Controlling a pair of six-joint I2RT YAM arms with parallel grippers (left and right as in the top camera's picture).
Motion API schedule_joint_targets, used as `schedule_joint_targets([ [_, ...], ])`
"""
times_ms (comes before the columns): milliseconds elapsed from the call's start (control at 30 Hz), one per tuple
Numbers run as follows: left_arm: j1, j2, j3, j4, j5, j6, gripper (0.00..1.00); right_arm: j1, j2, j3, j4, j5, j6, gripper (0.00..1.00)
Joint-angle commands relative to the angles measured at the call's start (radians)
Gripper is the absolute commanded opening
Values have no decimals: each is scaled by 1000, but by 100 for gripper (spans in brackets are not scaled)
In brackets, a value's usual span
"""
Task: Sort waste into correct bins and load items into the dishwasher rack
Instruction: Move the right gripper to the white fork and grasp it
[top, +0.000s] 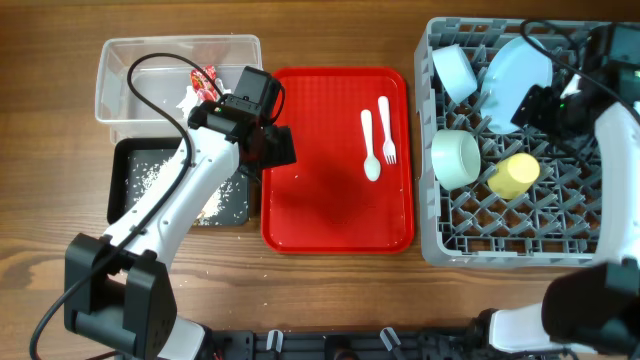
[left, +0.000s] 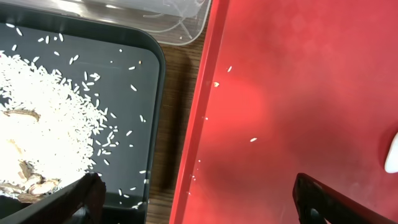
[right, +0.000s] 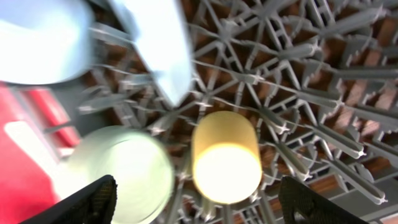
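1. The left claw (left: 200, 198) is spread wide and holds nothing. One finger hangs over the right rim of the shallow black rectangular tray (left: 155, 68), the other over the flat red serving tray (left: 298, 74).
2. Between those fingers lies the red tray's left edge. White rice-like crumbs (left: 43, 112) are heaped in the black tray with some brown scraps, just left of the claw. A few stray grains dot the red tray.
3. The white plastic spoon (top: 368, 145) and white plastic fork (top: 386, 130) lie side by side on the red tray at mid-worktop (top: 60, 250), well to the right of this claw.
4. The crumpled red-and-white wrapper (top: 205, 85) sits in the clear plastic rectangular tub (top: 130, 70) at the far left corner.
5. The right claw (right: 205, 200) is also spread wide and empty, hovering over the large grey pegged plastic rack (top: 432, 250) at the right edge.
6. The small yellow cup (right: 226, 155) lies on its side right under that claw. A pale blue-green bowl (right: 121, 171) is just beside the cup, and the pale blue round plate (right: 155, 43) and a second bowl (right: 37, 37) stand farther back in the rack.
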Motion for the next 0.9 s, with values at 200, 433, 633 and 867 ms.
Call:
schedule_joint_targets([
  [200,-2,13,-2,7,32,0,98,155,-121,44,0,-215,-63,83],
  [433,-2,13,-2,6,95,1,100,380,-64,40,93,-166,10,79],
  [633,4,13,-2,6,129,-36,100,487,64,34,195,-117,61,72],
  [867,114,13,-2,-2,130,-160,100,563,251,34,291,-15,81,64],
])
